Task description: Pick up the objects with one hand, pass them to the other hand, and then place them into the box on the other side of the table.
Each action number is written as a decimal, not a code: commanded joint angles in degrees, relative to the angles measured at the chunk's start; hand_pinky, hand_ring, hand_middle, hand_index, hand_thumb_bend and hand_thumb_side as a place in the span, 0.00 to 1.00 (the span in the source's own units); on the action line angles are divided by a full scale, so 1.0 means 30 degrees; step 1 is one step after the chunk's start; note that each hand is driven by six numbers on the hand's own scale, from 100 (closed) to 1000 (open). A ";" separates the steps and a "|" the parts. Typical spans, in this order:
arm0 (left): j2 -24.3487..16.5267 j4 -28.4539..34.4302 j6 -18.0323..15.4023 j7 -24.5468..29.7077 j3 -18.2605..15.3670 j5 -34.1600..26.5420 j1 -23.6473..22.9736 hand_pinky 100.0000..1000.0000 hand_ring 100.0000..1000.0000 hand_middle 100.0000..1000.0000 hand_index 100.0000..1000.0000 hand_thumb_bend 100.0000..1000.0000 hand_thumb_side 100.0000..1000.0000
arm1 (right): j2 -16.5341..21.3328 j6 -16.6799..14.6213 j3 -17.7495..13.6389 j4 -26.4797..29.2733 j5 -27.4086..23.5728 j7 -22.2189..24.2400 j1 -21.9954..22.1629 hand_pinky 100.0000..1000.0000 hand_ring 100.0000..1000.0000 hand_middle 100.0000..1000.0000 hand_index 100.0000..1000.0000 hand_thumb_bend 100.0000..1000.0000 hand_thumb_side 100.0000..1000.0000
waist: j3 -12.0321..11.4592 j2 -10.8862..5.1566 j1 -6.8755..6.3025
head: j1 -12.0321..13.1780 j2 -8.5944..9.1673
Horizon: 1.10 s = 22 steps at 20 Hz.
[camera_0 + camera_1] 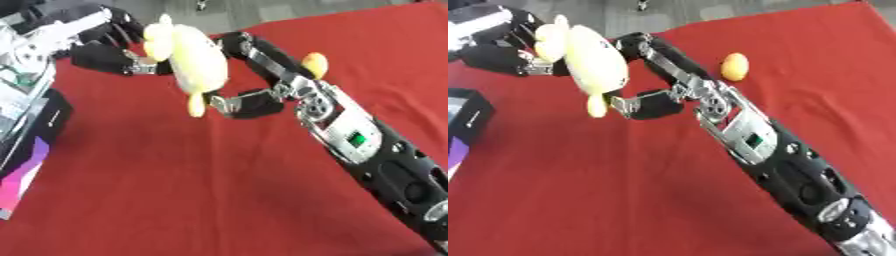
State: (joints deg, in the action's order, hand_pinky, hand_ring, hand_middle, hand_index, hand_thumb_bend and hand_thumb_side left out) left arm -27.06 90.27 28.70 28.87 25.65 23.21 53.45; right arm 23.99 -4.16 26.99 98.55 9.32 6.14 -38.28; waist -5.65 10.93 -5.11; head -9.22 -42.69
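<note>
Mid-handover: the yellow plush toy (194,60) hangs above the red worktop (219,190), the right hand (254,75) curled round it while the left hand (109,55) opens its fingers on the far side. Release and boxing remain, I'd judge; a small yellow object (734,66) waits on the cloth, and the box (31,125) sits at the left edge.

We count one yellow plush toy (194,59), held above the red table (623,200) toward its far left corner. We count one small yellow-orange round object (734,66) lying on the table near the far edge. We count two robot hands: the left hand (109,56) at the far left corner and the right hand (254,75) reaching in from the near right corner. We count one black box (467,117) at the left edge, with a purple and pink panel showing on it.
</note>
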 commanded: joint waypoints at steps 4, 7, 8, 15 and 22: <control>-0.0196 0.0839 0.0274 0.0339 -0.0192 -0.0519 0.0375 0.78 0.71 0.67 0.76 0.74 0.60 | 0.1034 0.0094 -0.0096 0.1334 -0.0135 -0.0078 0.0244 0.74 0.61 0.52 0.62 0.00 0.00 | -0.0074 -0.0293 -0.0083 | 0.0000 0.0154; -0.0525 0.1175 0.0372 0.0553 -0.0236 -0.0578 0.0197 0.78 0.71 0.67 0.76 0.73 0.60 | 0.1213 0.0327 -0.0160 0.1571 -0.0123 -0.0220 0.0382 0.74 0.60 0.52 0.62 0.00 0.00 | -0.0080 -0.0275 -0.0107 | -0.0005 0.0121; -0.0708 0.1302 0.0376 0.0651 -0.0261 -0.0584 0.0101 0.78 0.72 0.68 0.76 0.72 0.59 | 0.1250 0.0392 -0.0183 0.1623 -0.0124 -0.0310 0.0421 0.74 0.60 0.52 0.62 0.00 0.00 | -0.0079 -0.0269 -0.0114 | -0.0017 0.0131; -0.1652 0.1975 0.0379 0.1222 -0.0317 -0.0475 -0.0426 0.79 0.72 0.69 0.77 0.71 0.56 | 0.1365 0.0737 -0.0264 0.1784 -0.0372 -0.1337 0.0604 0.73 0.59 0.52 0.61 0.00 0.00 | -0.0058 -0.0241 -0.0151 | -0.0123 0.0229; -0.2233 0.2665 0.0307 0.2015 -0.0657 -0.0685 -0.0833 0.80 0.73 0.69 0.77 0.75 0.49 | 0.1424 0.1025 -0.0307 0.1742 -0.0363 -0.1829 0.0704 0.73 0.58 0.51 0.61 0.00 0.00 | -0.0065 -0.0209 -0.0166 | -0.0221 0.0305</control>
State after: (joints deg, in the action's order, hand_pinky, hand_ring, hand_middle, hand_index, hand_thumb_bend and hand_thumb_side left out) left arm -31.88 97.16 29.44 34.15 24.84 21.36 50.31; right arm 27.07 -1.17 26.90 102.62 8.31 1.12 -35.45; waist -5.76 11.01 -5.11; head -9.76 -42.60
